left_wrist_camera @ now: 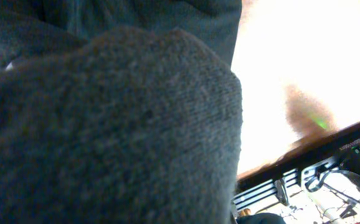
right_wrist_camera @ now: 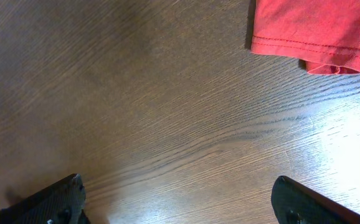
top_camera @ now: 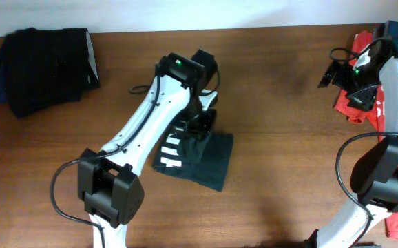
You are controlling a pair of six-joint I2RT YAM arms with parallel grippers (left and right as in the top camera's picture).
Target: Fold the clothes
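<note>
The dark T-shirt (top_camera: 209, 162), folded small with white letters showing, lies mid-table, nearer the near edge. The left gripper (top_camera: 199, 134) is closed down on its far edge and seems to pinch a raised bunch of cloth. Its fingers are hidden, because fabric (left_wrist_camera: 105, 124) fills the left wrist view. The left arm covers the shirt's left part. At the far right, the right gripper (right_wrist_camera: 180, 205) hovers with jaws wide and empty over bare table (right_wrist_camera: 136, 106), near the red shirt (right_wrist_camera: 311, 31). A dark folded pile (top_camera: 44, 65) sits far left.
</note>
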